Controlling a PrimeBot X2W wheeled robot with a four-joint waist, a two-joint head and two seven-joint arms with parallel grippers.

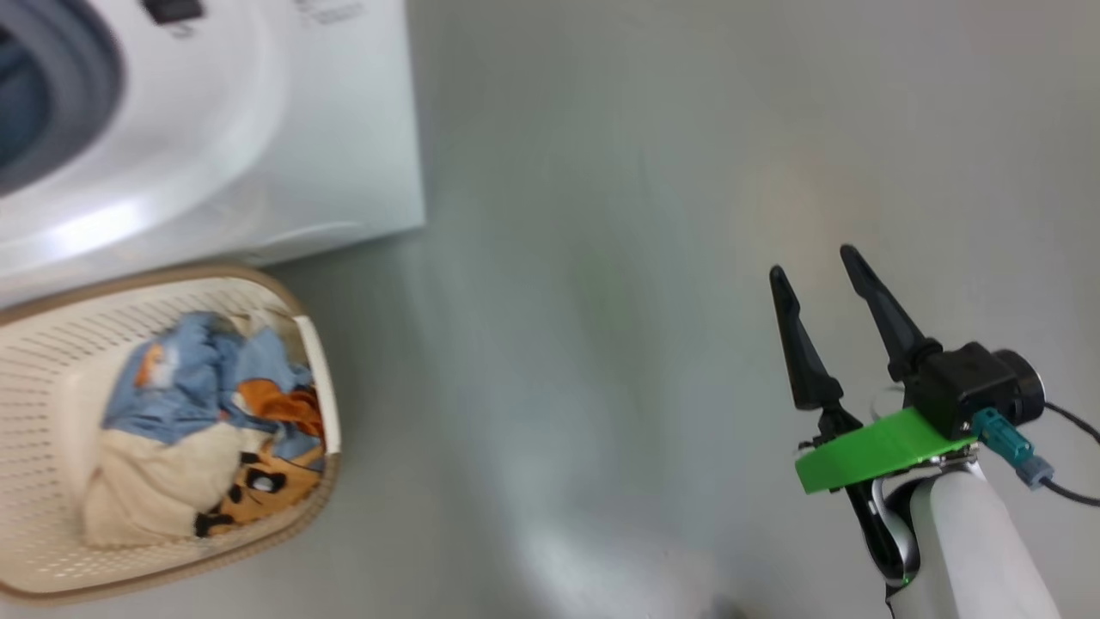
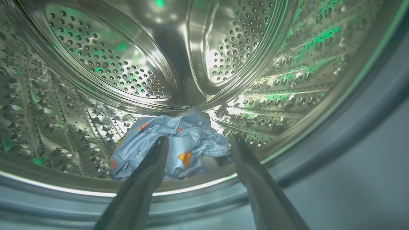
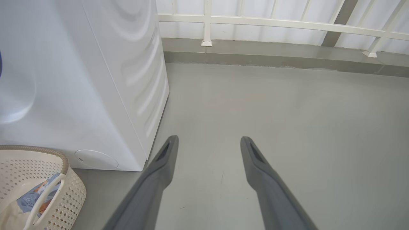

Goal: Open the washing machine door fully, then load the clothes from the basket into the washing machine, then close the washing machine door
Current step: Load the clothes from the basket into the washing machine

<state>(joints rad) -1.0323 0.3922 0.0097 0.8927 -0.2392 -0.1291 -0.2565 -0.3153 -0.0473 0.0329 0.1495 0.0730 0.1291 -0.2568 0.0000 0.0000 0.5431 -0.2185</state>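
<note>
The left gripper point(image 2: 199, 139) is wide open and empty at the drum point(image 2: 111, 64), where a blue cloth point(image 2: 143, 147) lies. The right gripper point(image 1: 814, 262), on the right, is wide open and empty too. More clothes point(image 1: 198, 387) sit in the basket point(image 1: 43, 370) beside the washer point(image 1: 258, 129).

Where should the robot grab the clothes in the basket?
Probably pinch the bunched blue fold atop the clothes, coming straight down from above. The basket walls block the sides, and that fold stands up enough to pinch.
</note>
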